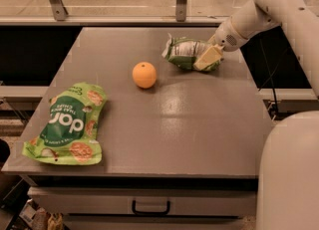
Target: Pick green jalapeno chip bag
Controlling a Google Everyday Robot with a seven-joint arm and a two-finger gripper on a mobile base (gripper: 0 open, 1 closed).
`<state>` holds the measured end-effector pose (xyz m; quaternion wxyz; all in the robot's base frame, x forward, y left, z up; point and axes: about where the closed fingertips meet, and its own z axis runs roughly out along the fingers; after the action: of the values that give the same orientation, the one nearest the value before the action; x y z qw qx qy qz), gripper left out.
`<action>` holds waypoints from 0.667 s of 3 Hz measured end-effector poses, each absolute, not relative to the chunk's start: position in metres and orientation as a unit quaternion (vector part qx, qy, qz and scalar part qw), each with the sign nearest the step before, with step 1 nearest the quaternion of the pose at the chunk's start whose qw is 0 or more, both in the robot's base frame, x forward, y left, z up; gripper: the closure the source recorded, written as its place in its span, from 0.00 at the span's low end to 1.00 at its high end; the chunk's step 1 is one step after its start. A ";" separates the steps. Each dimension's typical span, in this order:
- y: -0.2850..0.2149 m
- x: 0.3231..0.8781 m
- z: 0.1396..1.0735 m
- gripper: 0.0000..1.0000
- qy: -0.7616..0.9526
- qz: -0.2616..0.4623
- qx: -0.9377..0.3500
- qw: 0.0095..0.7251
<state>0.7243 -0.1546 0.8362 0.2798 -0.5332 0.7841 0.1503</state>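
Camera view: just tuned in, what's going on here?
The robot's arm reaches in from the right, and its end effector is down on the small crumpled dull-green foil chip bag at the far right of the grey table. The bag lies on the tabletop, not yet lifted. A round orange fruit sits just left of it, apart from it, and a large flat bright-green snack bag lies untouched at the near left edge.
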 end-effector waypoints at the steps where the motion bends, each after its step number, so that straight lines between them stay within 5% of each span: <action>1: -0.156 0.725 0.846 1.00 0.785 0.143 -0.532 0.282; 2: -0.161 0.721 0.875 1.00 0.782 0.129 -0.533 0.296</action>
<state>0.7210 -0.1609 0.8748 0.2957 -0.5330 0.7823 0.1286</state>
